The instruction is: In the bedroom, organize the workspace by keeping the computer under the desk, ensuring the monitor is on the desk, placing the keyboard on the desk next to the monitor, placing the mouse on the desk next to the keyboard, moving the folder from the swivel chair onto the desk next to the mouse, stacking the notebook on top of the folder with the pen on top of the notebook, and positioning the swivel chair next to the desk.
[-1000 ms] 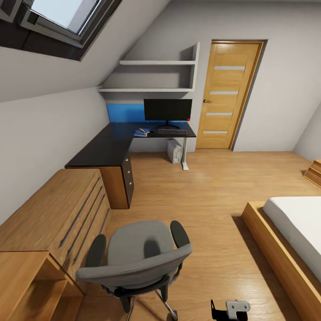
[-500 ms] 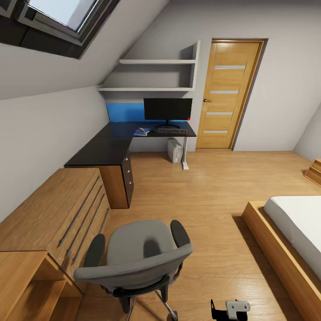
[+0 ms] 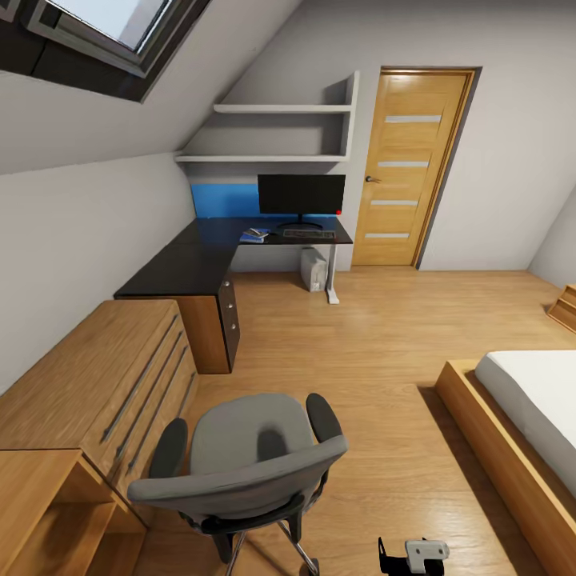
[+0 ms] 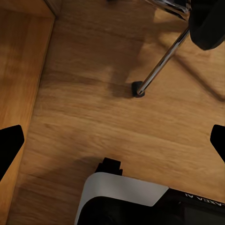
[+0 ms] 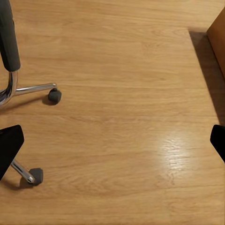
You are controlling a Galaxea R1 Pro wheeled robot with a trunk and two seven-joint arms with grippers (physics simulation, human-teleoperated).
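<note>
The swivel chair (image 3: 244, 460), grey with black armrests, stands close in front of me, its seat bare and its back toward me. Far off, the black L-shaped desk (image 3: 188, 268) carries the monitor (image 3: 302, 195) and, in front of it, the keyboard (image 3: 308, 234). Left of the keyboard lies the blue folder (image 3: 251, 238) with the grey notebook (image 3: 258, 233) on it. Pen and mouse are too small to make out. The computer (image 3: 314, 270) sits under the desk. My left gripper (image 4: 112, 143) and right gripper (image 5: 112, 143) hang open over the floor beside the chair's casters (image 4: 138, 89) (image 5: 55, 96).
A light wooden dresser (image 3: 88, 392) runs along the left wall between me and the desk. A bed (image 3: 528, 416) in a wooden frame stands at the right. A wooden door (image 3: 406, 168) is beside the desk. Open wood floor lies between chair and desk.
The whole head view has shifted slightly, so the camera moved a little. Chair, desk items and grippers show no move of their own.
</note>
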